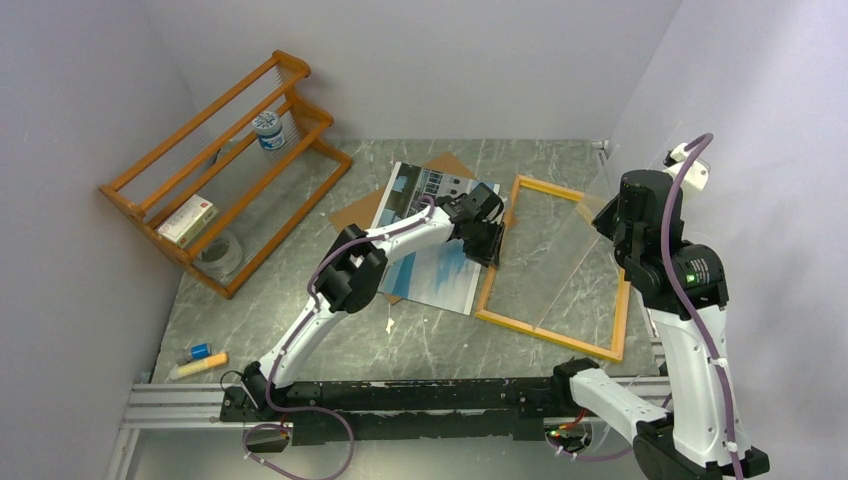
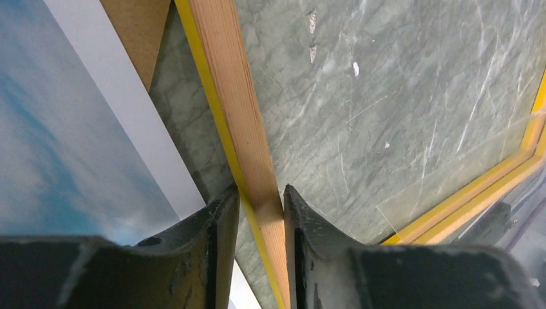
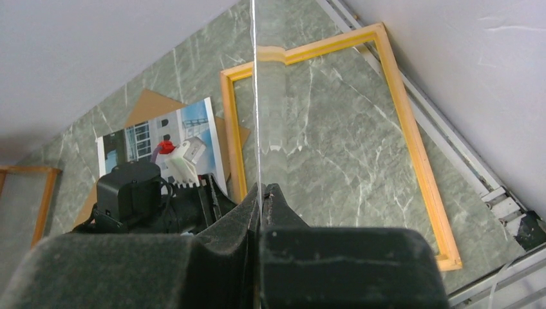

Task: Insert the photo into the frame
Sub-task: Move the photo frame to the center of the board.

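Note:
The photo (image 1: 440, 270) lies picture-side up on the table, over a brown hardboard panel (image 1: 350, 210). To its right the yellow-edged frame (image 1: 550, 335) lies flat, wood side up. My left gripper (image 1: 487, 245) straddles the frame's left rail. In the left wrist view the fingers (image 2: 261, 193) press on both sides of that rail (image 2: 238, 109), with the photo (image 2: 58, 129) just to the left. My right gripper (image 3: 263, 190) is shut on a clear pane (image 3: 255, 96), held edge-on above the frame (image 3: 412, 141). The pane (image 1: 590, 250) slants over the frame's right half.
An orange-brown slatted rack (image 1: 225, 150) stands at the back left with a jar (image 1: 268, 130) and a small box (image 1: 187, 222) on it. A tape roll (image 1: 222, 252) lies beside it. Two markers (image 1: 200, 362) rest near the front left. Walls close in on the right.

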Motion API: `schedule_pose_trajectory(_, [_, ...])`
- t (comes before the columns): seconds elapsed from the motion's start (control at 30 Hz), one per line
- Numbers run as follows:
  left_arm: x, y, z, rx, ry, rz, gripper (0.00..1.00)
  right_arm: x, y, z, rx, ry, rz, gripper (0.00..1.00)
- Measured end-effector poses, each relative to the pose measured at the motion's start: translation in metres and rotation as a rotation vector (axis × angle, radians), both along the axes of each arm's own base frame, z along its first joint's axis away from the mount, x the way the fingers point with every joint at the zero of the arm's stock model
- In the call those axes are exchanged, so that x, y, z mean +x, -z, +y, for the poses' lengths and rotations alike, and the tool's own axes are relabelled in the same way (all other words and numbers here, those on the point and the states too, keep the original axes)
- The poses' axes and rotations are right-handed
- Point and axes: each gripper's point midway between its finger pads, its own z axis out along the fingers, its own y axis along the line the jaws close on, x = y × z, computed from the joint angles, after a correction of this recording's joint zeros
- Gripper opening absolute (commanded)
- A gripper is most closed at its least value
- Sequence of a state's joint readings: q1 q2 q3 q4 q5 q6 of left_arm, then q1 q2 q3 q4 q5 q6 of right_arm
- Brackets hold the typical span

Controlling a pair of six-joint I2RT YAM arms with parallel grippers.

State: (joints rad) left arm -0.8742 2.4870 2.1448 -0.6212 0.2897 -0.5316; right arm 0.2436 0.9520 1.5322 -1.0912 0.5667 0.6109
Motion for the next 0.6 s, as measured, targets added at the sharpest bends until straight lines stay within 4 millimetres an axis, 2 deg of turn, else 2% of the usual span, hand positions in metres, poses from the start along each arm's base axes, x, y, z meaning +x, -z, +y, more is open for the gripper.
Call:
schedule_pose_trajectory(0.13, [0.003, 0.0, 0.001, 0.026, -0.019, -0.01, 0.03, -0.005, 0.0, -0.001, 0.01, 0.005, -0.001, 0.0])
schedule_pose_trajectory(0.47, [0.015, -0.004, 0.018, 0.083, -0.039, -0.046, 0.03, -0.003, 0.001, 0.009, 0.044, -0.041, 0.002, 0.0])
schedule_pose_trajectory(0.6, [0.017, -0.013, 0.035, 0.093, -0.051, -0.04, 0.03, 0.0, 0.002, 0.017, 0.064, -0.077, 0.009, 0.0])
